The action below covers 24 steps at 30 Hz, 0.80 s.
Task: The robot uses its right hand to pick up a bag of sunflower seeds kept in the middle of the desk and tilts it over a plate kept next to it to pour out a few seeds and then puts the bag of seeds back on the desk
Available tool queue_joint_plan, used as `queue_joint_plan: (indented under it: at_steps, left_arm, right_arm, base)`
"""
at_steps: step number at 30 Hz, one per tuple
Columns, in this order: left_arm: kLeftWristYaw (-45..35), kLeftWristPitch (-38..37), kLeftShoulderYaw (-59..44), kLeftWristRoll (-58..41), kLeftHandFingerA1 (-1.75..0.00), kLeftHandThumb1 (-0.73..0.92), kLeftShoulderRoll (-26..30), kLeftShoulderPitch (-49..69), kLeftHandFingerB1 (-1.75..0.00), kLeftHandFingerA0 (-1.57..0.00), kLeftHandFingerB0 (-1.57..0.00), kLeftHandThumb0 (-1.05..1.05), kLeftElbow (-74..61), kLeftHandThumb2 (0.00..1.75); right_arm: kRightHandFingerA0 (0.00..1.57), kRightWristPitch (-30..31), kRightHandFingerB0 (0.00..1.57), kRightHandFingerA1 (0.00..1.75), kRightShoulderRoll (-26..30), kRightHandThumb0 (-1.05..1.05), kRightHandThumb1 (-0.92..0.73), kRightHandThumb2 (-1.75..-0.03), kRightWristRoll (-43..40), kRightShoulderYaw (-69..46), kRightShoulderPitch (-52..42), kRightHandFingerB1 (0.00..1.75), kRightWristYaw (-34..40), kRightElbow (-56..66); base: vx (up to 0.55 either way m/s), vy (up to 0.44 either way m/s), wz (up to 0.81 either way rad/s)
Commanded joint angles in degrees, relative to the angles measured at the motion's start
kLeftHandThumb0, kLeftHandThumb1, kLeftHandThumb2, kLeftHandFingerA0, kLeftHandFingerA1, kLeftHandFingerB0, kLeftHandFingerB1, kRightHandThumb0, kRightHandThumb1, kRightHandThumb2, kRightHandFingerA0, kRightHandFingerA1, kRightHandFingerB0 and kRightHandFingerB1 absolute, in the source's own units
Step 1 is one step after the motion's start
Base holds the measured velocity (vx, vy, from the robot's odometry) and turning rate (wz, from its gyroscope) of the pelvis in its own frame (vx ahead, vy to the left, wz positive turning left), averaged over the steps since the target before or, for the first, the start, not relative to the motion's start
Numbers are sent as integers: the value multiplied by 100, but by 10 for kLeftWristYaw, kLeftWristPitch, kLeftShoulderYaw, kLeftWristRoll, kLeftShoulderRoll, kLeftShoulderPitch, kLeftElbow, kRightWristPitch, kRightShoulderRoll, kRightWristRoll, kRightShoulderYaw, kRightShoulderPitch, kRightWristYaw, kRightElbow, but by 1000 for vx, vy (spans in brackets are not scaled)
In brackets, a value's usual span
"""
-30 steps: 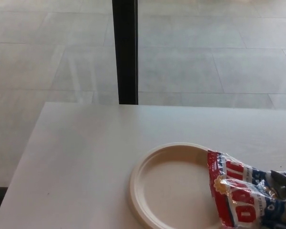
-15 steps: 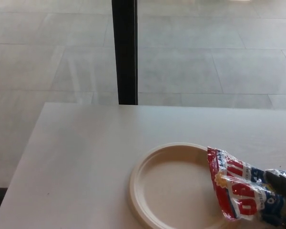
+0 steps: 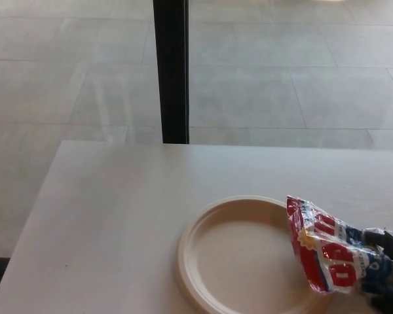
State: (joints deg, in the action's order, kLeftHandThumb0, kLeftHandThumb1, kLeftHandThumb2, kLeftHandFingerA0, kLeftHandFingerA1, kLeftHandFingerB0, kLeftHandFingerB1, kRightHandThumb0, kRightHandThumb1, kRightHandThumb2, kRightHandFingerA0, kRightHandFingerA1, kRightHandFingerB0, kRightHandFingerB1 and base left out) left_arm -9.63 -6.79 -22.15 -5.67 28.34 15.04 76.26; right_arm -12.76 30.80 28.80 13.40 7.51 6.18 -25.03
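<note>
Left side first: the pale desk (image 3: 111,216) is bare out here, with a dark post (image 3: 171,72) standing beyond its far edge against the tiled floor. No left hand anywhere in shot.

Moving right, the cream plate (image 3: 203,226) sits near the bottom of the picture, and it looks empty; no seeds can be made out on it.

Now the action: the bag of seeds (image 3: 327,252) lies tipped over the plate's right rim, its red-and-white mouth end reaching in over the plate. Compared with a second ago, the bag has slid a touch to the right and moved slightly up in the picture, so less of it hangs over the plate. That reads as the bag being gripped rather than poured. The right hand is only now closing on the bag and the pour has not begun, and with nothing visible on the plate, it is hard to call the pour a success yet.

Far right, the right hand (image 3: 386,268) shows only as dark fingers (image 3: 380,237) at the picture's edge, closing on the bag's tail end. The bag stretches leftward from that grip, its open end well away from the fingers.
</note>
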Motion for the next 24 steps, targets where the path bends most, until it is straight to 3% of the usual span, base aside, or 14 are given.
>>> queue_joint_plan:
  at_steps: [1, 3, 4, 5, 6, 7, 8, 10, 11, 16, 18, 21, 22, 24]
  left_arm:
    - [6, -9, 4, 4, -71, 60, 3, 2, -52, -72, -68, -43, 0, 58]
    - [7, -8, 6, 5, -72, 60, 4, 2, -51, -72, -66, -44, 0, 58]
    - [11, -9, 9, 8, -71, 60, 4, 2, -50, -72, -65, -43, 0, 58]
    - [13, -10, 10, 9, -71, 60, 4, 2, -50, -72, -65, -43, 0, 58]
    - [10, -8, 8, 7, -71, 60, 4, 2, -51, -68, -65, -42, 0, 58]
    - [6, -9, 4, 1, -72, 60, 3, 2, -54, -68, -69, -42, 0, 58]
    - [6, -10, 6, 3, -71, 60, 4, 2, -53, -67, -69, -43, 0, 58]
    - [6, -15, 15, 12, -68, 60, 5, 2, -50, -66, -65, -46, -1, 58]
    - [7, -16, 18, 14, -77, 58, 6, 2, -52, -72, -67, -45, -1, 57]
    - [5, -9, 14, 6, -72, 60, 6, -2, -52, -71, -68, -43, -1, 58]
    - [7, -20, 35, 26, -64, 65, 11, 1, -47, -63, -58, -46, -2, 59]
    - [-4, -20, 31, 16, -62, 64, 16, 1, -49, -57, -59, -47, -4, 60]
    - [-1, -19, 31, 15, -61, 64, 17, 1, -48, -61, -60, -46, -4, 60]
    - [2, -19, 26, 10, -65, 62, 16, 0, -50, -62, -63, -45, -4, 58]
  right_arm:
    - [88, -74, 79, 175, -24, -20, -69, -100, 70, 31, -20, 96, 151, -68]
    - [91, -80, 84, 174, -23, -20, -71, -99, 73, 35, -22, 96, 159, -71]
    - [119, -96, 93, 152, -25, -23, -60, -108, 74, 36, -25, 107, 176, -76]
    - [119, -104, 93, 152, -26, -23, -60, -108, 74, 37, -26, 107, 186, -80]
    - [96, -110, 91, 168, -26, -19, -69, -100, 73, 38, -26, 118, 190, -85]
    - [116, -132, 94, 156, -31, -23, -57, -108, 65, 37, -27, 122, 204, -98]
    - [97, -135, 85, 168, -32, -22, -70, -100, 62, 36, -29, 141, 207, -100]
    - [91, -150, 79, 174, -37, -20, -68, -96, 61, 35, -35, 160, 228, -110]
    - [89, -162, 77, 175, -42, -20, -71, -97, 59, 34, -37, 164, 243, -118]
    - [90, -185, 76, 175, -44, -18, -65, -104, 58, 34, -37, 167, 267, -137]
    - [92, -202, 77, 175, -39, -17, -60, -109, 65, 36, -28, 168, 288, -151]
    - [90, -195, 74, 175, -26, -15, -56, -117, 74, 38, -16, 167, 290, -153]
    - [119, -179, 100, 144, -24, -22, -52, -116, 79, 37, -15, 133, 290, -142]
    - [121, -176, 101, 145, -15, -21, -49, -119, 77, 35, -5, 135, 281, -142]
  base:
    - [0, 0, 0]
    - [0, 0, 0]
    - [0, 0, 0]
    - [0, 0, 0]
    - [0, 0, 0]
    - [0, 0, 0]
    - [0, 0, 0]
    - [0, 0, 0]
    - [0, 0, 0]
    - [0, 0, 0]
    - [0, 0, 0]
    - [0, 0, 0]
    - [0, 0, 0]
    - [0, 0, 0]
